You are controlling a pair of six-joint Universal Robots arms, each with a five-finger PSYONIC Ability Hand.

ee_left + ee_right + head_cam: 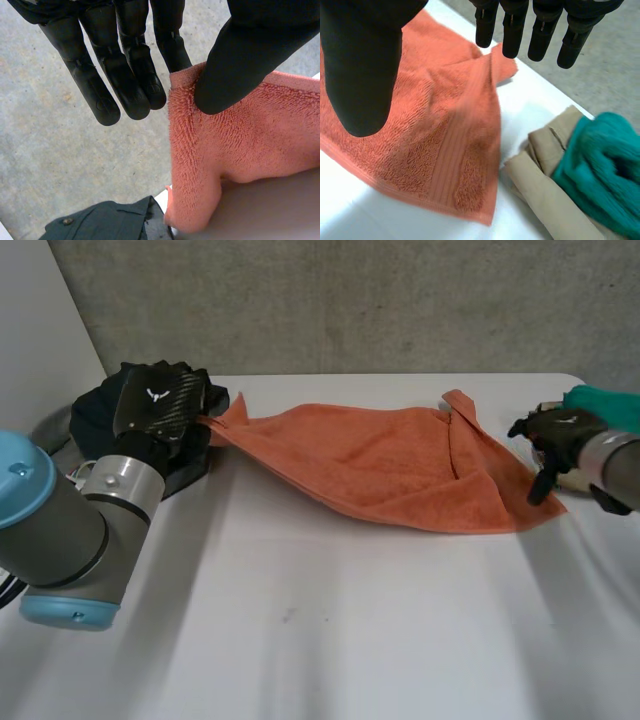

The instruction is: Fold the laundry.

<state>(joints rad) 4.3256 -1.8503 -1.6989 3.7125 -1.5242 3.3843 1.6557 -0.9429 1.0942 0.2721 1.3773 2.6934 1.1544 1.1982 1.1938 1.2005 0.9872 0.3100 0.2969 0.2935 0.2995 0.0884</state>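
Note:
An orange towel (390,460) lies stretched across the far half of the white table (350,630), partly folded over on its right side. My left hand (160,400) holds its left corner lifted off the table. In the left wrist view that corner of the towel (250,135) is pinched between the thumb (240,60) and the straight fingers (125,75). My right hand (560,432) hovers just off the towel's right corner. In the right wrist view its fingers (540,30) and thumb (362,60) are spread above the towel (435,130) and hold nothing.
A dark garment (95,410) is bunched at the table's far left, under my left hand, and also shows as the dark garment (100,222) below the towel corner. A teal towel (600,170) lies on folded beige cloth (545,195) at the far right, beside my right arm.

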